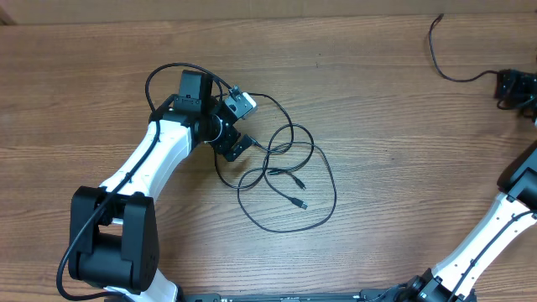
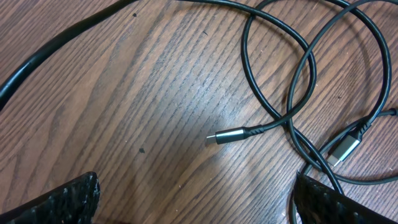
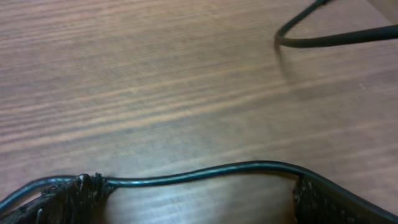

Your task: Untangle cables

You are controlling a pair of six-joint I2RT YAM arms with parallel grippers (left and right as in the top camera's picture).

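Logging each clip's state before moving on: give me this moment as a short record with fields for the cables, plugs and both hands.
table: wood-grain top
main cables: loose loops crossing each other, mid-table
plug ends: several, lying apart on the wood
separate cable: far right, away from the loops
left hand: open, over the loops' left edge, holding nothing
right hand: open; a cable strand spans between its fingers, not clamped

The table [image 1: 394, 117] is warm brown wood with fine, streaky grain. On the table, the cables [image 1: 285, 174] are black with silver-grey plugs [image 2: 227, 135]. My left arm [image 1: 155, 159] is white with black joints. My fingers [image 2: 62, 199] are black and bumpy-patterned.
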